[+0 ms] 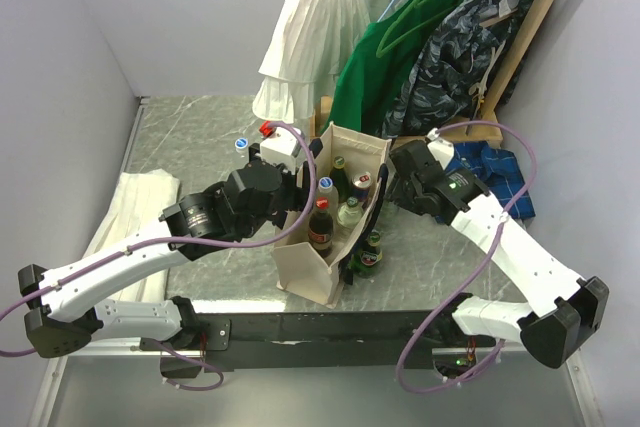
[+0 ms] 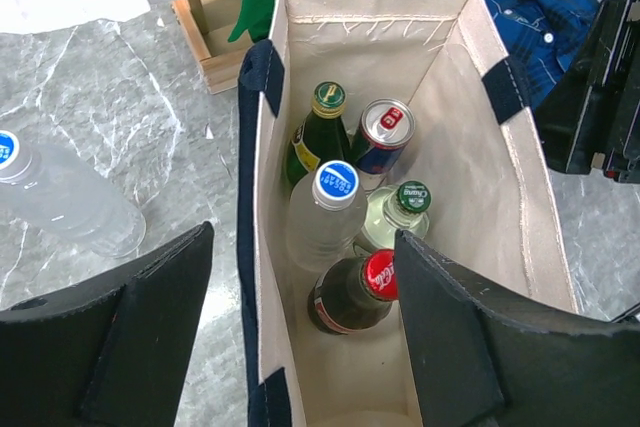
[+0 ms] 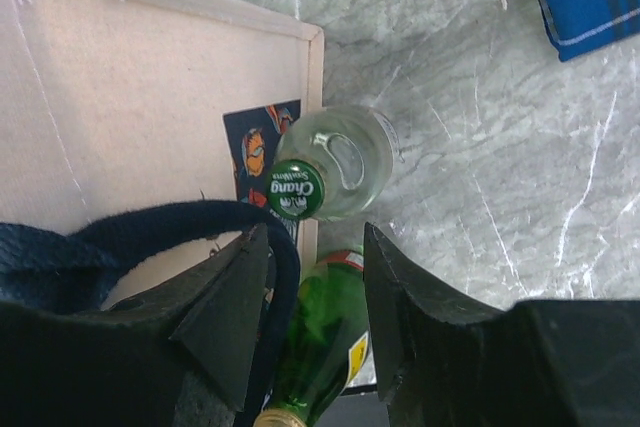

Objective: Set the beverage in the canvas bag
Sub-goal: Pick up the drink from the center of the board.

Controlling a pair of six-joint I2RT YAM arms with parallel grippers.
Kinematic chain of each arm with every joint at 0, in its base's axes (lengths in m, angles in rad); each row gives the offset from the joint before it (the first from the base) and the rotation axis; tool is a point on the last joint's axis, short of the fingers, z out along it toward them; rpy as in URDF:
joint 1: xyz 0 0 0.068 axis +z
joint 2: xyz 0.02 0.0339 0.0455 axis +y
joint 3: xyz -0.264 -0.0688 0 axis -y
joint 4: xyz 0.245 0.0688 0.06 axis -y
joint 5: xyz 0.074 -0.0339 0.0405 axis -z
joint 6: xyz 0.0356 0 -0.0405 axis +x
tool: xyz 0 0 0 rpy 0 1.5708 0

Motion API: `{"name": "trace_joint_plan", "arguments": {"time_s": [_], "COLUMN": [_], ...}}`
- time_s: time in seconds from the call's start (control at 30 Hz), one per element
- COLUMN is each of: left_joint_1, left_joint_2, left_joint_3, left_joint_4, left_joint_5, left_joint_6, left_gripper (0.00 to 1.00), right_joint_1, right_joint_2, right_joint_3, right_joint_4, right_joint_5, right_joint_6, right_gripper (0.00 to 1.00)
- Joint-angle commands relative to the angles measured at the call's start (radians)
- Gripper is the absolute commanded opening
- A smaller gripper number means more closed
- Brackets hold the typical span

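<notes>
The cream canvas bag point(image 1: 312, 269) stands upright mid-table with navy handles. In the left wrist view the bag point(image 2: 480, 137) holds a green bottle point(image 2: 322, 127), a can point(image 2: 385, 129), a blue-capped water bottle point(image 2: 330, 209), a clear green-capped bottle point(image 2: 405, 205) and a cola bottle point(image 2: 352, 292). My left gripper point(image 2: 300, 332) is open and straddles the bag's left wall, one finger inside, touching no bottle. My right gripper point(image 3: 317, 237) is open at the bag's right side point(image 3: 130, 97). The navy handle point(image 3: 150, 222) loops against its left finger. A clear Chang bottle point(image 3: 335, 162) and a green bottle point(image 3: 325, 337) stand outside the bag.
A water bottle point(image 2: 65, 202) stands on the marble table left of the bag. A white folded cloth point(image 1: 135, 217) lies far left. A blue plaid shirt point(image 1: 495, 172) lies at right. Hanging clothes on a wooden rack point(image 1: 400, 37) stand behind.
</notes>
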State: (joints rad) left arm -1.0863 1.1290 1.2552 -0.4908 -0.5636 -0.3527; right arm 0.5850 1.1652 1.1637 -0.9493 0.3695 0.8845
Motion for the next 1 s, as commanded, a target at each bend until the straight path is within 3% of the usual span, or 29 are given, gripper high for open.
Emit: {"name": "trace_joint_plan", "arguments": {"time_s": [0.0,0.23,0.37,0.8,0.93,0.97], "left_joint_1": [-0.003,-0.003,-0.004,-0.003,-0.004,-0.003], "left_joint_2": [-0.026,-0.020,-0.026,-0.025,-0.026,-0.025], "left_joint_3": [0.018,0.023,0.019,0.016,0.015,0.016], "left_joint_4": [0.008,-0.002,-0.002,-0.002,0.000,0.001], "left_joint_5": [-0.021,-0.022,-0.025,-0.032,-0.033,-0.035], "left_joint_6": [0.008,0.008,0.008,0.011,0.017,0.017], "left_gripper": [0.78,0.79,0.80,0.82,0.82,0.82], "right_joint_1": [-0.022,-0.034,-0.037,-0.042,-0.043,-0.042], "right_joint_2": [0.005,0.045,0.057,0.113,0.125,0.131], "right_joint_3": [0.004,-0.009,-0.025,-0.056,-0.050,-0.049], "right_joint_4": [0.052,0.075,0.084,0.101,0.089,0.087], "right_joint_5": [-0.014,-0.043,-0.049,-0.063,-0.050,-0.049], "right_joint_6": [-0.041,-0.059,-0.064,-0.071,-0.068,-0.068], "right_gripper": [0.51,0.53,0.60,0.64,0.56,0.49]}}
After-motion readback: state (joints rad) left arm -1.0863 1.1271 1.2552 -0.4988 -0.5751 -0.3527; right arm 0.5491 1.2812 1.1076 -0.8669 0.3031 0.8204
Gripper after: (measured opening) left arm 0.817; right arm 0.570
